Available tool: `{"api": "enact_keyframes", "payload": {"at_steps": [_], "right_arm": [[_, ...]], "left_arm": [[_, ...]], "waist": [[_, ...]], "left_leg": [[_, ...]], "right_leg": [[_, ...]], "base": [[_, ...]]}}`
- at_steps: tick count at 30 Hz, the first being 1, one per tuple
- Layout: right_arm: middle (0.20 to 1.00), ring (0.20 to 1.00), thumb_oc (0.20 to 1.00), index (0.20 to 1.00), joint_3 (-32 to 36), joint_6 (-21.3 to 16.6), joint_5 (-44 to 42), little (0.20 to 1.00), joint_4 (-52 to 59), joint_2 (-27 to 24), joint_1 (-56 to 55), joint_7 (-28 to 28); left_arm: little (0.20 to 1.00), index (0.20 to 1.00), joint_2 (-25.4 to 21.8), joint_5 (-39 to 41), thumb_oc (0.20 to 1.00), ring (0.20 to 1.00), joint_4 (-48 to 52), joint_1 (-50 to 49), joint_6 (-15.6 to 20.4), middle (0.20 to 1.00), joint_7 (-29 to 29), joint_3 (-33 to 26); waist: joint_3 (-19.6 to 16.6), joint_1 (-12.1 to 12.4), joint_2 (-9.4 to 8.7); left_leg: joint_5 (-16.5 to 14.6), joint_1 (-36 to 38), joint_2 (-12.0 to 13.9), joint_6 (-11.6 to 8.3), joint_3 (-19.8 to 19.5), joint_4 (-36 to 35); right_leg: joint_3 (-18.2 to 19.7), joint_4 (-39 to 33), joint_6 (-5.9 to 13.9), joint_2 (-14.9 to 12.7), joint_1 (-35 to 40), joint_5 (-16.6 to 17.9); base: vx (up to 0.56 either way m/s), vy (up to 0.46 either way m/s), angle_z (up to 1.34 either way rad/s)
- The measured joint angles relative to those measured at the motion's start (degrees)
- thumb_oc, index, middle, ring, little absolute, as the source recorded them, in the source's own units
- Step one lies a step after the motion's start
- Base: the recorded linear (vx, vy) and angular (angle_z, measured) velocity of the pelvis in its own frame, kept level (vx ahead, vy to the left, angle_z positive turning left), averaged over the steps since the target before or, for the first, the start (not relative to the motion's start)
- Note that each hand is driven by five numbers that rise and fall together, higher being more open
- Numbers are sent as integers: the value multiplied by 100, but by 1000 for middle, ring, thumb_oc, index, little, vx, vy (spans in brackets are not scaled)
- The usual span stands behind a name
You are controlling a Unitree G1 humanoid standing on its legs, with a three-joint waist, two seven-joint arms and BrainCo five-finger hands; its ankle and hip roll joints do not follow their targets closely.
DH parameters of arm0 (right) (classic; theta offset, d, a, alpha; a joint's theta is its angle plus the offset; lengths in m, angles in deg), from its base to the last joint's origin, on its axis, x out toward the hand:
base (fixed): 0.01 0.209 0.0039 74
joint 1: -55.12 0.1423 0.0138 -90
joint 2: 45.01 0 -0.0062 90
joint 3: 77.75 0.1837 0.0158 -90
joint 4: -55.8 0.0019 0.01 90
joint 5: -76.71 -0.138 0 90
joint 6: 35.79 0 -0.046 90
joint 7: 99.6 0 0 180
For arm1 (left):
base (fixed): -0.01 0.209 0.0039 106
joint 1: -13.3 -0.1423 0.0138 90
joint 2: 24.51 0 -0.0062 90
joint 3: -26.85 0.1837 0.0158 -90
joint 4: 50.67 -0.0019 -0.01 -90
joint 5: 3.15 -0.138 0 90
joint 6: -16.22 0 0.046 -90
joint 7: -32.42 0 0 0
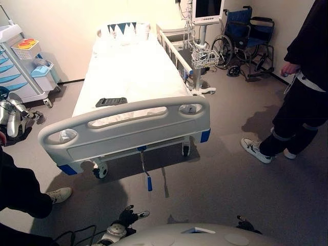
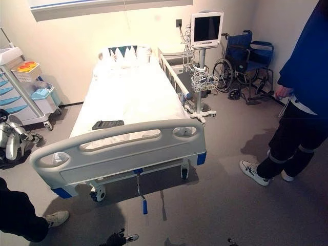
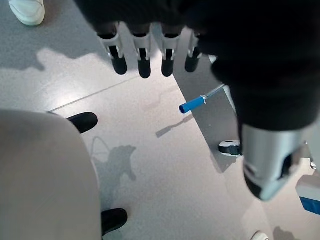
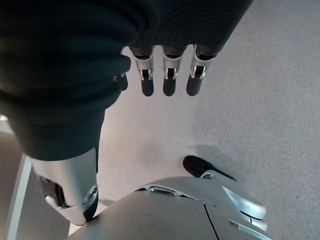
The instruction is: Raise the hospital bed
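Both hands hang low at the near edge of the scene: the left hand [image 3: 150,50] shows its fingers straight and side by side, thumb apart, holding nothing above the grey floor [image 1: 230,169]; the right hand [image 4: 167,75] is likewise relaxed, fingers straight and empty. Just beyond them, a crank handle with a blue grip [image 1: 149,183] hangs down from under the foot end of the hospital bed [image 1: 133,72], well apart from either hand. That bed lies with its long axis running away from the robot, its grey footboard [image 1: 128,128] nearest and the head end against the far wall, where a pillow [image 1: 123,32] rests. Its mattress lies flat, and a dark flat remote-like object [image 1: 111,102] sits on the sheet near the footboard. On the right, beside the bed's rail, stands a monitor on a wheeled pole [image 2: 206,29], and a person in dark trousers and white shoes [image 1: 302,113] stands further right. Against the far right wall sits a blue wheelchair [image 1: 246,38]; on the far left stands a cart with blue trays [image 1: 20,66].
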Motion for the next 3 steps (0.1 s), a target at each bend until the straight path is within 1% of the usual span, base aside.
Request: {"api": "enact_keyframes", "payload": {"at_steps": [3], "right_arm": [[1000, 1000, 1000, 1000, -1, 8, 5, 1000, 0, 0, 0, 1]], "left_arm": [[1000, 1000, 3, -9, 1000, 1000, -8, -1, -11, 1000, -1, -1]], "waist": [[-13, -1, 19]], "left_leg": [[-2, 0, -7, -3, -1, 1]], "right_leg": [[-2, -13, 5, -3, 7, 3]], "base": [[0, 0, 0]]}}
